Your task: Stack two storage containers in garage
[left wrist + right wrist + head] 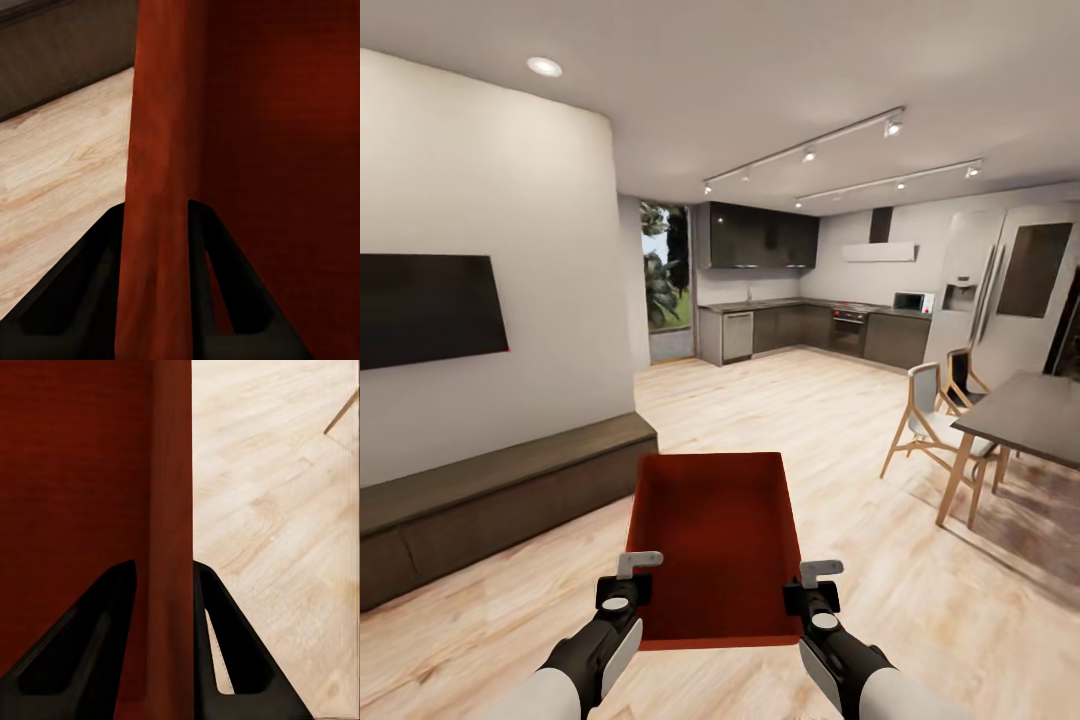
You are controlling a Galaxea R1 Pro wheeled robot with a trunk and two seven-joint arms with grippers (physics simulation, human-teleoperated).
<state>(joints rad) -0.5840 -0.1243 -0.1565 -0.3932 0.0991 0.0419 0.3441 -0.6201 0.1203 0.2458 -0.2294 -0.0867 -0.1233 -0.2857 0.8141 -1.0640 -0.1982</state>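
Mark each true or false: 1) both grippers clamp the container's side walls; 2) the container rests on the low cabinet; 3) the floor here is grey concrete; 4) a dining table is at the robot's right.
1) True: the left gripper and right gripper each pinch a wall of the storage container.
2) False: it is held above the wood-plank floor, apart from the low cabinet.
3) False: light wood planks.
4) True: dining table.

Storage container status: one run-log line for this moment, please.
location: living room, wood floor | storage container: carried, both arms | left gripper: shut on left wall | right gripper: shut on right wall
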